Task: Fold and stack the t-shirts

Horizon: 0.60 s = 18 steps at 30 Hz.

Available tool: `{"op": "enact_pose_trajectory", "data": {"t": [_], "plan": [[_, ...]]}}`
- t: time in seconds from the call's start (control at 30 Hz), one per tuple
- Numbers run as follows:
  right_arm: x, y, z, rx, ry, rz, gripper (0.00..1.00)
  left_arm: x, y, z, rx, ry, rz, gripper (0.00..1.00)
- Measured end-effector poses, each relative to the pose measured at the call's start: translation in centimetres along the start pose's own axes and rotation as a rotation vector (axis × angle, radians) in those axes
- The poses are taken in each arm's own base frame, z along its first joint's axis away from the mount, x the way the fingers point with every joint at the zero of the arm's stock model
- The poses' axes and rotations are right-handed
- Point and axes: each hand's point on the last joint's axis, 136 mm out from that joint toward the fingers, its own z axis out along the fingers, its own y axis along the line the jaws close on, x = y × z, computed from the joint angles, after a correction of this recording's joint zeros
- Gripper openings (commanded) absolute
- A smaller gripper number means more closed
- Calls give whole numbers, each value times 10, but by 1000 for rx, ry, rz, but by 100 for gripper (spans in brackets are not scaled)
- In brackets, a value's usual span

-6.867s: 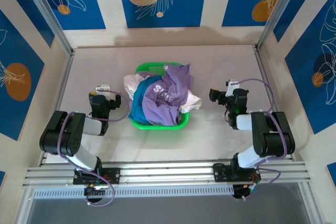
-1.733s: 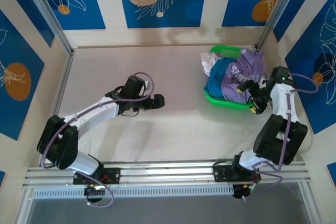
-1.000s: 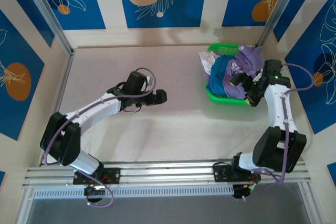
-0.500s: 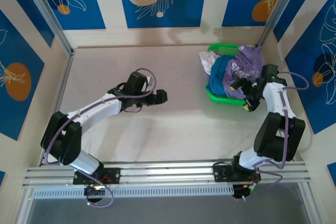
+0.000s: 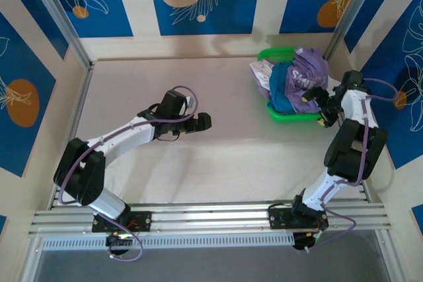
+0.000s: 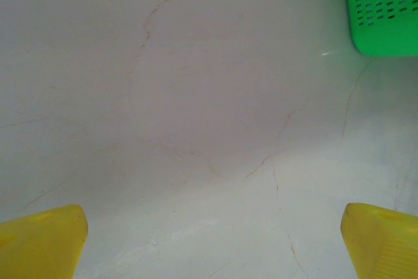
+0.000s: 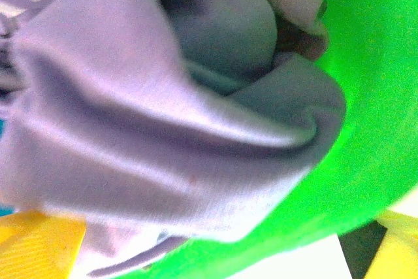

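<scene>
Lavender t-shirt (image 5: 307, 70), teal t-shirt (image 5: 285, 92), white t-shirt (image 5: 261, 70), crumpled together, heaped in green basket (image 5: 291, 117)

A pale table (image 5: 218, 156), marked by faint hairline cracks, is shown. A green plastic basket (image 5: 285, 116) is set near its far right corner.

In the far right corner of the table (image 5: 218, 163), the basket (image 5: 285, 117), close to the right wall. Heaped in it, the t-shirts (image 5: 285, 87), with the topmost t-shirt (image 5: 307, 69) toward the right side, others beneath and to its left, and some cloth spilling over the far left rim. Just beside the basket's near right side, the right gripper (image 5: 318, 105). Well to the left, over bare table at about mid-depth, the left gripper (image 5: 200, 122), pointing right toward the basket.
</scene>
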Motion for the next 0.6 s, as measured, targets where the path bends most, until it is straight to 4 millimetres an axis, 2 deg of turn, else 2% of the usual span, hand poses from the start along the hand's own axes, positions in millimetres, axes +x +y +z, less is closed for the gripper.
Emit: {"op": "enact_pose_trajectory", "data": {"t": [0.1,0.23,0.37,0.47,0.53,0.6], "plan": [[0,7,-14,-8,-35,-31,99,0,0,0,0,0,0,99],[9,19,-44,-2,-109,-103,99,0,0,0,0,0,0,99],[23,39,-68,-7,-164,-200,91,-1,-1,0,2,-2,-3,99],[24,49,-71,7,-149,-251,82,-5,-7,1,11,-7,-1,99],[16,55,-65,23,-128,-270,74,-5,-12,4,21,-8,1,99],[6,61,-55,42,-107,-297,71,-4,-18,8,32,-7,5,99]]}}
